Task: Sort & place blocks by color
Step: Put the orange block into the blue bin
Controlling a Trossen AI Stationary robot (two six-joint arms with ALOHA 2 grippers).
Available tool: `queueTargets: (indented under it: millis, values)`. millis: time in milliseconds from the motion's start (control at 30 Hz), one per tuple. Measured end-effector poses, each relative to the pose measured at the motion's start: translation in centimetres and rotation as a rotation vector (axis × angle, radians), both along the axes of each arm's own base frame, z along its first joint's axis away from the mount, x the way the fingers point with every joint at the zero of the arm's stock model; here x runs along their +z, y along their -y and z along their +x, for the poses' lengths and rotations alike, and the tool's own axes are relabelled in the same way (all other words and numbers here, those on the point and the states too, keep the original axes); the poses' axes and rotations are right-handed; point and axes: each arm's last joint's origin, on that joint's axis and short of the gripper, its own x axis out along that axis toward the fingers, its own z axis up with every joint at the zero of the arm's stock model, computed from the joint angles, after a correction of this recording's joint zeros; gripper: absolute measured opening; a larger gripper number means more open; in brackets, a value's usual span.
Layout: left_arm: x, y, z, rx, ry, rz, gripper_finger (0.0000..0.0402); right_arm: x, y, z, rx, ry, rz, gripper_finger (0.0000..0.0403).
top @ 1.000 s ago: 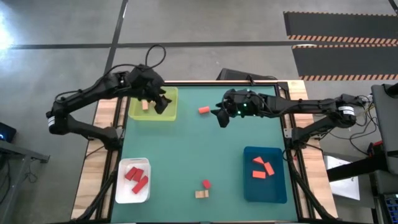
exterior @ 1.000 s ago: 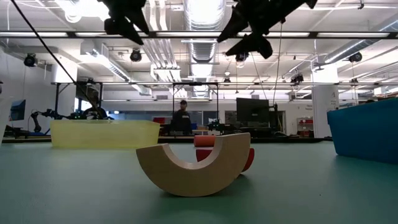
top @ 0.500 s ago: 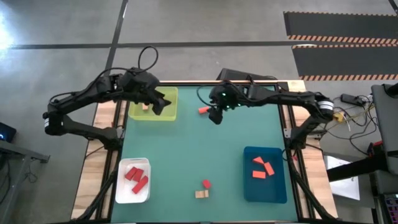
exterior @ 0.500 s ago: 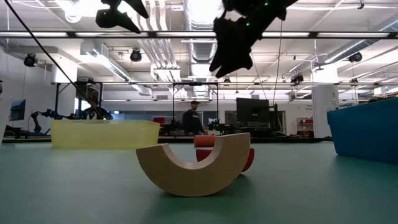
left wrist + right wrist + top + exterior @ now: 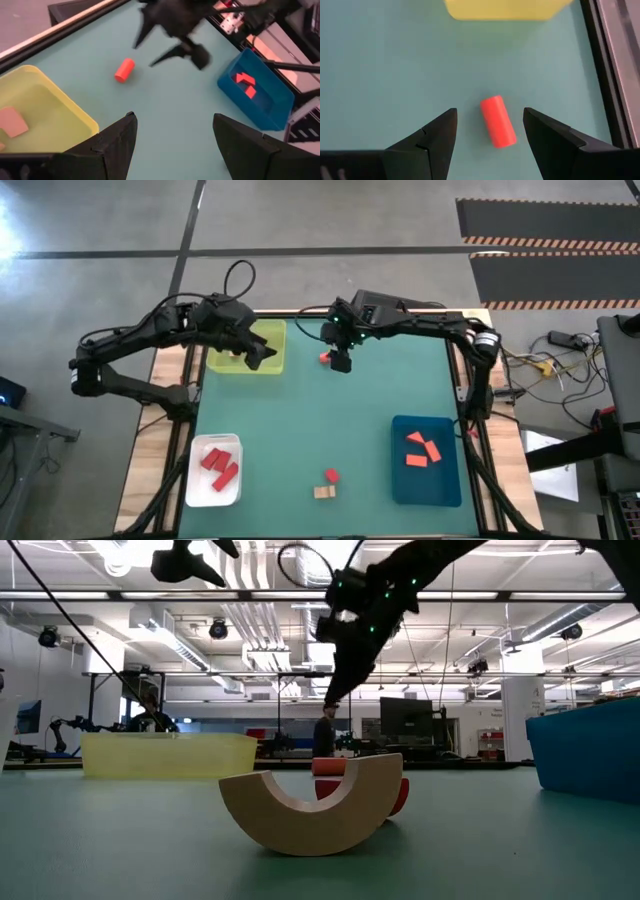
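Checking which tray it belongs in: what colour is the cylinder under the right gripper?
Orange-red cylinder, clearest in the right wrist view.

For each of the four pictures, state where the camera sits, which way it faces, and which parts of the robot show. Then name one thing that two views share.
High view: above the table, looking straight down; both arms, left pincer over the yellow-green tray, right pincer.
Low view: at table-top height, looking level past the arch block; arms overhead.
Left wrist view: faces across the table; own open fingers, plus the right pincer farther off.
Right wrist view: faces down; own open fingers.
Shared: the orange cylinder shows in both wrist views.
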Motion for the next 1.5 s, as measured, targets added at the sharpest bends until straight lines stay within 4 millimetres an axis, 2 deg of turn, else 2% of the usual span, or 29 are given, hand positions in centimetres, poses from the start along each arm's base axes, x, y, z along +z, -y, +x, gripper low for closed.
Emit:
queueTargets:
  millis: [200, 433, 567, 767, 1333, 1500]
  values:
    - [0.0, 0.4, 0.1, -0.023, 0.0, -0.002, 0.0245, -2.5, 1.8, 0.5, -0.005, -0.058, 0.004, 0.0219]
    - [0.0, 0.4, 0.2, -0.024, 0.0, 0.001, 0.0245, -4.6, 2.4, 0.9, 0.01, -0.1, 0.008, 0.0219]
    - [-0.1, 0.4, 0.3, -0.024, -0.005, 0.0, 0.0244, -6.6, 2.7, 1.3, -0.024, -0.144, 0.037, 0.0219]
    - [-0.3, 0.3, 0.6, -0.026, -0.017, 0.001, 0.0244, -8.8, 3.2, 1.6, -0.102, -0.231, -0.017, 0.0219]
    - [-1.0, 0.0, 1.6, -0.027, -0.051, -0.006, 0.0244, -8.6, 3.0, 2.2, -0.024, -0.14, 0.061, 0.0218]
    - [-1.0, 0.0, 1.6, -0.026, -0.05, -0.006, 0.0244, -9.9, 2.8, 2.1, -0.005, -0.156, 0.122, 0.0198]
